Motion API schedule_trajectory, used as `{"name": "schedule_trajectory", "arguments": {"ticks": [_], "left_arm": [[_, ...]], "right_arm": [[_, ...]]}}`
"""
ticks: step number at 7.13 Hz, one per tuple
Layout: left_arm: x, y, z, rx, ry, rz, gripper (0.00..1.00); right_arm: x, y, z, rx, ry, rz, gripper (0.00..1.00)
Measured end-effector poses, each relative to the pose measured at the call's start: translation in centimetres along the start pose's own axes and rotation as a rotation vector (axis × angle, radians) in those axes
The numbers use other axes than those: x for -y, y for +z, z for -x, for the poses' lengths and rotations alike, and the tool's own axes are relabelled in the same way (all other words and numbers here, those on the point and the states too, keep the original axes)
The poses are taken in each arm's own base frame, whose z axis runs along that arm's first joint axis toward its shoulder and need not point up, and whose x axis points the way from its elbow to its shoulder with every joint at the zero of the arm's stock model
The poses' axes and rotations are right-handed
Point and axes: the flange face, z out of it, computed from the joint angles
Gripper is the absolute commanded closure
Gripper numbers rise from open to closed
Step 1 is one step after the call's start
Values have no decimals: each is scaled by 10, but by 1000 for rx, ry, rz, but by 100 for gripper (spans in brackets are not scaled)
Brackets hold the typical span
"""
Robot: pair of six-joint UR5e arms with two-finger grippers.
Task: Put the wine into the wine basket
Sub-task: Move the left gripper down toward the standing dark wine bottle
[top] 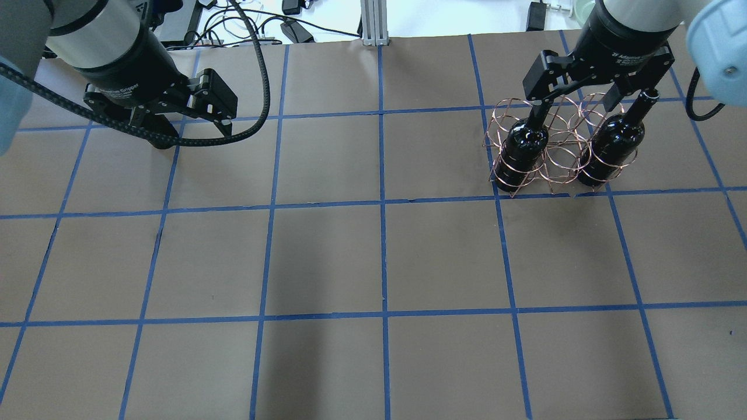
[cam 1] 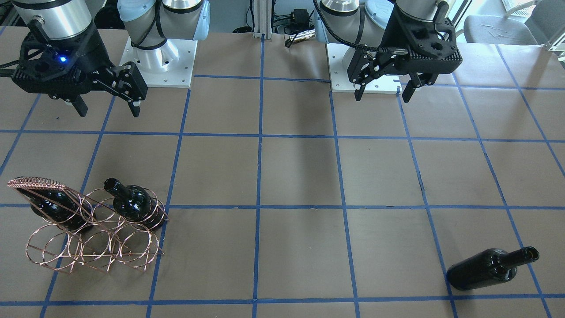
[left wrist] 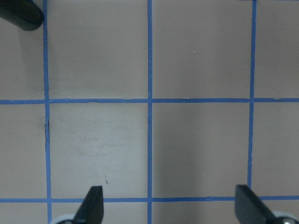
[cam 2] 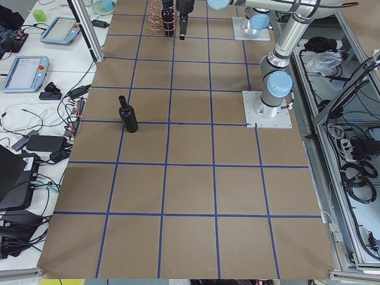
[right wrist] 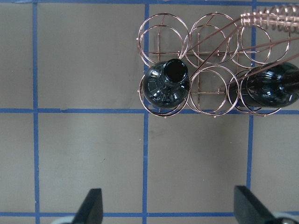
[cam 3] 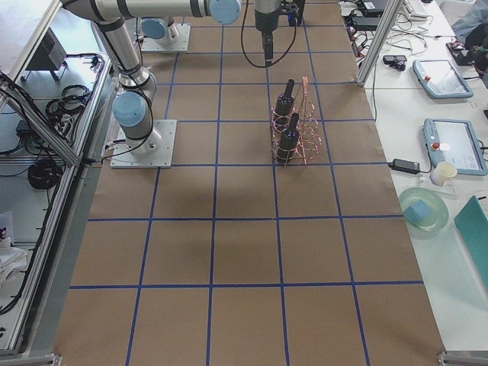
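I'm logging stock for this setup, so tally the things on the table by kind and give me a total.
Wine basket: 1
Wine bottles: 3, with two in the basket's rings and one apart from it
Total: 4

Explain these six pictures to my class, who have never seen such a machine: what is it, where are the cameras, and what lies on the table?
It is a robot with two arms at a table. One camera faces it, one looks over its shoulders, two watch from the table's ends, one sits on each wrist. A copper wire basket holds two dark bottles; a third bottle sits apart, on the robot's left side. The left end effector and right end effector are open and hold nothing.
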Motion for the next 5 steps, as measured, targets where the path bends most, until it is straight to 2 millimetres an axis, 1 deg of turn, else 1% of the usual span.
{"name": "schedule_trajectory", "arguments": {"ticks": [5], "left_arm": [[0,5,6,1,-3,16,0]], "right_arm": [[0,0,0,1,-1,0,0]]}}
